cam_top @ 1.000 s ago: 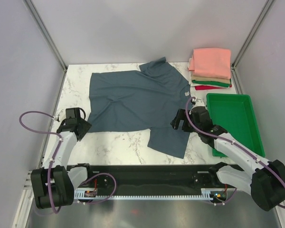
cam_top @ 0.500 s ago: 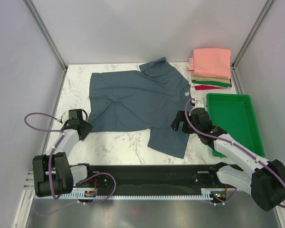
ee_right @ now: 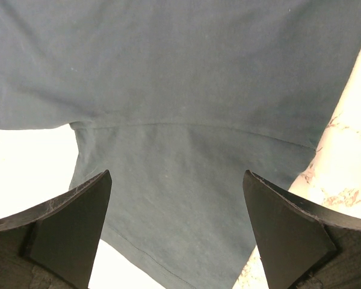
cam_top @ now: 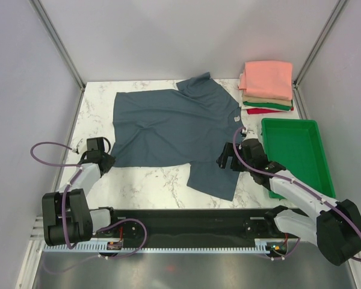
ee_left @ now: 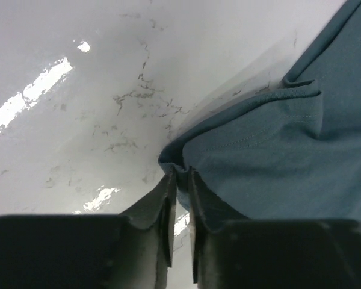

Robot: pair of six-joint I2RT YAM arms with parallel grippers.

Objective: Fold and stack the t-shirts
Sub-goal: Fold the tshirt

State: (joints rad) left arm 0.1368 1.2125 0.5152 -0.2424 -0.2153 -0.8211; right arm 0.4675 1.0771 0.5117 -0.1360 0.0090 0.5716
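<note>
In the overhead view, the slate blue-grey shirt (cam_top: 168,129) is lying spread on the desk (cam_top: 144,183). Its long axis is running from the left tool (cam_top: 102,161) across to the right tool (cam_top: 228,158), and the folded stack (cam_top: 266,87) is sitting well beyond the right one.

In the left wrist view, the fingers are pinching together on the hem corner, with the cloth stretching ahead and rightward.

In the right wrist view, the fingers are standing wide apart, gripping nothing, with the sleeve seam lying directly ahead between them. That arm is probably needing to close on the sleeve's open end next.
</note>
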